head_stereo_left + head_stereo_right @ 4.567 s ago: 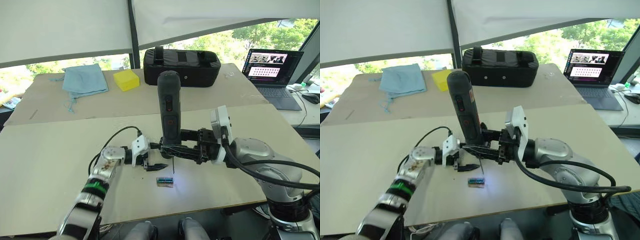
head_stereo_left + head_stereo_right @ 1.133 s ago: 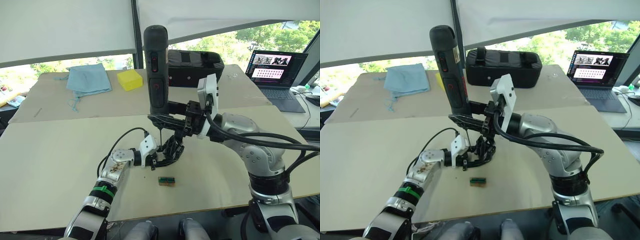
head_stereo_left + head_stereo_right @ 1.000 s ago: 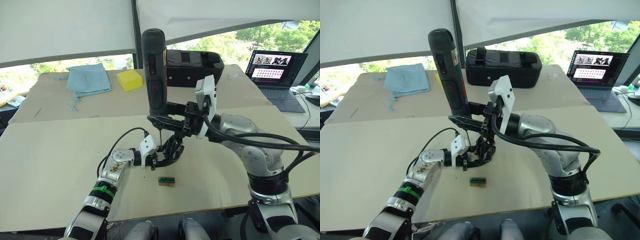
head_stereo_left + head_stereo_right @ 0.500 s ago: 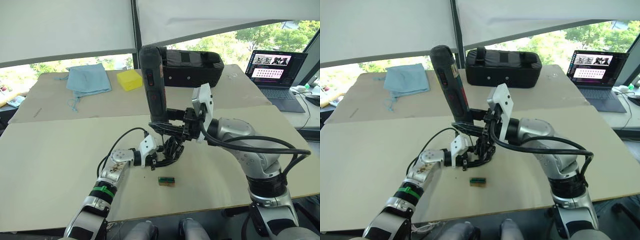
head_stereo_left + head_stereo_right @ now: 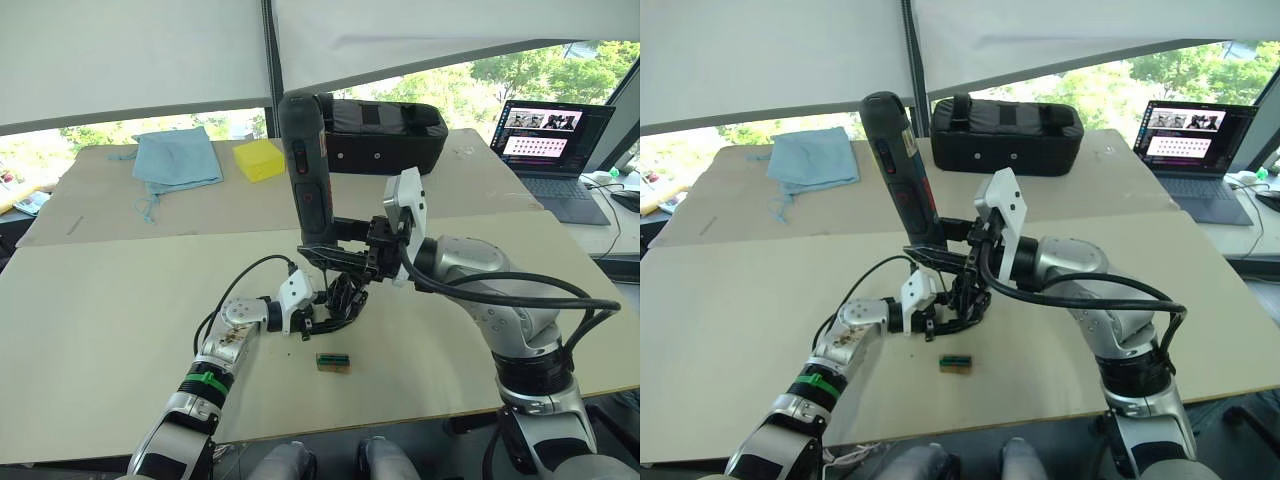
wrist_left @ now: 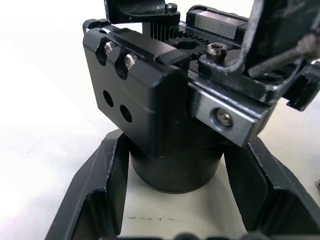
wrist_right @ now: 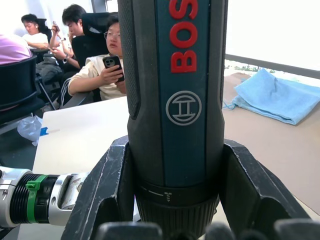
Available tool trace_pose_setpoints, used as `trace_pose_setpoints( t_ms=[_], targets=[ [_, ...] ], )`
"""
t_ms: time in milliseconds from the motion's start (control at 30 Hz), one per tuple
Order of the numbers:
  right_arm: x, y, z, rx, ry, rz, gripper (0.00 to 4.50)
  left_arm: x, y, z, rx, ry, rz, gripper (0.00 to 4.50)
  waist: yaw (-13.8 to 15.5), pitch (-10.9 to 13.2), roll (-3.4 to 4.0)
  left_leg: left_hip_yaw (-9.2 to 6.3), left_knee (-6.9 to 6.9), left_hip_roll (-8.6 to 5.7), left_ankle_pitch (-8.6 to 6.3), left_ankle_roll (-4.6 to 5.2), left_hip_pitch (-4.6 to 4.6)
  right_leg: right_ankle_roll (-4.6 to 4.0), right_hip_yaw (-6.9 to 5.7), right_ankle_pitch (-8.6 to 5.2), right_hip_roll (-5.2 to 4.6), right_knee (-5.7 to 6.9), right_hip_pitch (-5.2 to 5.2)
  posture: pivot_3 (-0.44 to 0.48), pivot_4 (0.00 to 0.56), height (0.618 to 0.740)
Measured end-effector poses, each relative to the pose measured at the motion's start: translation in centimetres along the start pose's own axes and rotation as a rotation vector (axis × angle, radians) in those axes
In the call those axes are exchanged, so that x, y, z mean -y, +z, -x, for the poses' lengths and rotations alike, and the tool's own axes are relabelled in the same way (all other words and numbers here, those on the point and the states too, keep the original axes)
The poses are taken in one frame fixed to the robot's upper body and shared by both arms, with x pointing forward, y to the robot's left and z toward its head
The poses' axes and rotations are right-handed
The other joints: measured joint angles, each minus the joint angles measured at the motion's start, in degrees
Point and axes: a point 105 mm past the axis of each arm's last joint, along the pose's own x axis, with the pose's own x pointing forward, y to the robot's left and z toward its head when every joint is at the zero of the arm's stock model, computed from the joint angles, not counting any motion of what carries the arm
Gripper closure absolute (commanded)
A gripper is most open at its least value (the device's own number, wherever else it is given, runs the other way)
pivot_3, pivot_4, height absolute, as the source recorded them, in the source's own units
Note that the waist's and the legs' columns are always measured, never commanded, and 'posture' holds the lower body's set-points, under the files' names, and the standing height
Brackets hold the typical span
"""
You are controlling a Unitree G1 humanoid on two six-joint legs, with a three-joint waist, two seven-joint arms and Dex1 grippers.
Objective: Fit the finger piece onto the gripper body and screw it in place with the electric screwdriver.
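From the head views, the right gripper [image 5: 335, 257] jaws pinch the electric screwdriver [image 5: 305, 170], standing nearly upright above the gripper body [image 5: 343, 300] near the tabletop's [image 5: 90, 320] middle. In the left wrist view, the left gripper [image 6: 172, 195] jaws clamp that body. The right wrist view shows the screwdriver squeezed between both fingers [image 7: 107, 190].
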Motion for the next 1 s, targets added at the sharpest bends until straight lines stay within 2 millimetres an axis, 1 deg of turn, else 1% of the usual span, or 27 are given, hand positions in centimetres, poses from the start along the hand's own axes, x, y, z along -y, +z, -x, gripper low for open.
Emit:
trace_pose_setpoints(
  t_ms=[200, 733, 1000],
  targets=[
    [0.13, 0.93, -0.03, 0.017, -0.001, 0.009, 2.58, 0.02, 0.04, -0.02, 0.002, -0.001, -0.006, 2.22, 0.0, 0.0, 0.0, 0.0, 0.0, 0.0, 0.0, 0.0, 0.0, 0.0, 0.0, 0.0, 0.0, 0.0, 0.0, 0.0, 0.15, 0.74],
    [0.1, 0.83, 0.02, 0.011, 0.004, 0.009, 2.58, 0.0, 0.04, 0.0, 0.002, 0.0, -0.006, 2.22, 0.0, 0.0, 0.0, 0.0, 0.0, 0.0, 0.0, 0.0, 0.0, 0.0, 0.0, 0.0, 0.0, 0.0, 0.0, 0.0, 0.15, 0.74],
    [0.17, 0.3, 0.21, -0.004, -0.001, 0.005, 2.58, 0.0, 0.04, 0.0, 0.002, 0.0, -0.005, 2.22, 0.0, 0.0, 0.0, 0.0, 0.0, 0.0, 0.0, 0.0, 0.0, 0.0, 0.0, 0.0, 0.0, 0.0, 0.0, 0.0, 0.15, 0.74]
  ],
)
